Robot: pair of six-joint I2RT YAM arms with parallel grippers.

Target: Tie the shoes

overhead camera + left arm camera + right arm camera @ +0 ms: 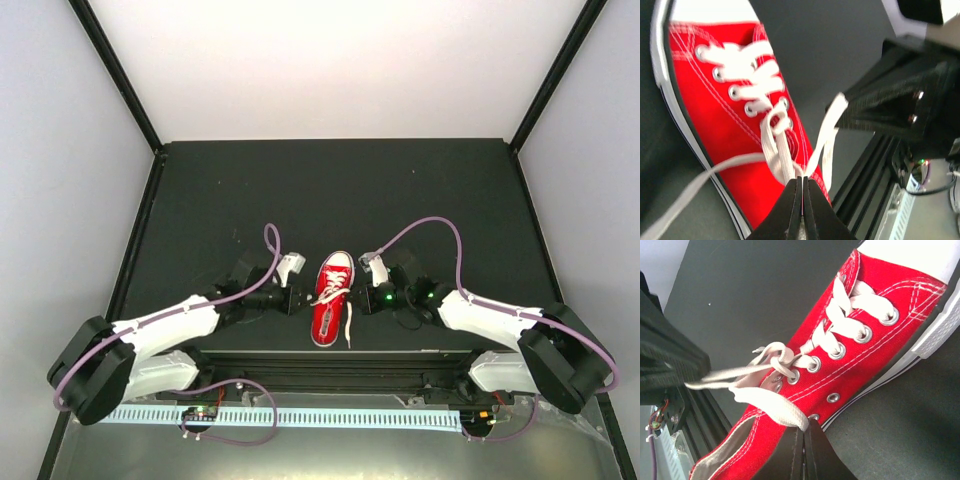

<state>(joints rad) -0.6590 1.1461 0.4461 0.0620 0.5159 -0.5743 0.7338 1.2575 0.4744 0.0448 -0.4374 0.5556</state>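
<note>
Sneaker (332, 298), red canvas, white laces (765, 407) crossed once, no bow; flanking left gripper (801, 180) and right gripper (804, 426) each clench a lace.

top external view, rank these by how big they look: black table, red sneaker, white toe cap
1. black table
2. red sneaker
3. white toe cap
The gaps are plain, no ties.

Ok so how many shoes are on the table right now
1. A red sneaker lies on the table, between the left gripper and the right gripper, each shut on one of its white laces. No second shoe shows in any view.
</note>
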